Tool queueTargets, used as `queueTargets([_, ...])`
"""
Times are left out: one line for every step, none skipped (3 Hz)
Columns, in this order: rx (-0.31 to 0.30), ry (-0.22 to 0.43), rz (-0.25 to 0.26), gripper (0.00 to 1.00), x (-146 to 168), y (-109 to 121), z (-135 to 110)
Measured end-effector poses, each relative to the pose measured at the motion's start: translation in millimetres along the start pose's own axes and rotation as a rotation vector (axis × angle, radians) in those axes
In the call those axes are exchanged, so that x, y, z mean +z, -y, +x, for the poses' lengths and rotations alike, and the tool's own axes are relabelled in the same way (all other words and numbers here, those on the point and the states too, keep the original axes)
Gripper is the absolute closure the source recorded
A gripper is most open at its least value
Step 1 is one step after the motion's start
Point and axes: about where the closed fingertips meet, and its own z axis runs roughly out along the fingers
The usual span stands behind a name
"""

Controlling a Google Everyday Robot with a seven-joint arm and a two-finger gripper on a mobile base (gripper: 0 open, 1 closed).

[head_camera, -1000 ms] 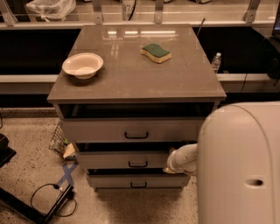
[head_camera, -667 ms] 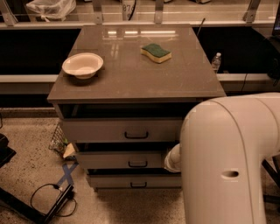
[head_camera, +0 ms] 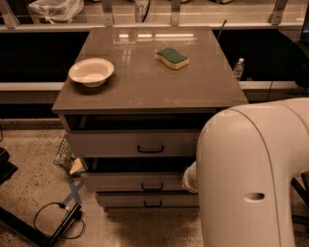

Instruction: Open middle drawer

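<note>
the middle drawer (head_camera: 120,182) sits second of three in the front of the table (head_camera: 145,94), a shallow grey front with a small black bar handle (head_camera: 151,186) at its centre. a dark gap shows above it, so it looks pulled out a little, but by my judgement not far.

the end effector (head_camera: 189,177) is at the right end of that drawer front, almost wholly hidden behind the big white link of the robot arm (head_camera: 251,178). only a pale rounded part shows, and i cannot tell whether it is apart, together or clamped on anything.

to do the step well, the hold should be on the small centre handle, not the wider handle (head_camera: 150,149) of the taller top drawer (head_camera: 106,144) above or the lowest drawer (head_camera: 125,199) below. the pull should run straight toward the near side, level with the drawer, so it does not skew. a pull from the drawer's right end can also slide it out straight.

on the table top a cream bowl (head_camera: 91,72) stands at the left and a green and yellow sponge (head_camera: 172,58) lies further back, right of centre, well apart.

a water bottle (head_camera: 238,69) stands past the table's right edge and a plastic bag (head_camera: 53,7) lies far left. on the speckled floor (head_camera: 29,178) at near left are a blue tape cross (head_camera: 72,191) and a black cable (head_camera: 50,217).
</note>
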Motion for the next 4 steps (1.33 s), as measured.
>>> queueTargets([0.005,-0.002,-0.005,1.00,-3,-4,3])
queueTargets([0.023,-0.010,-0.025,1.00,-14,-19,15])
queueTargets([0.023,-0.010,-0.025,1.00,-17,-18,14])
queueTargets([0.036,0.010,-0.043,1.00,-32,-41,27])
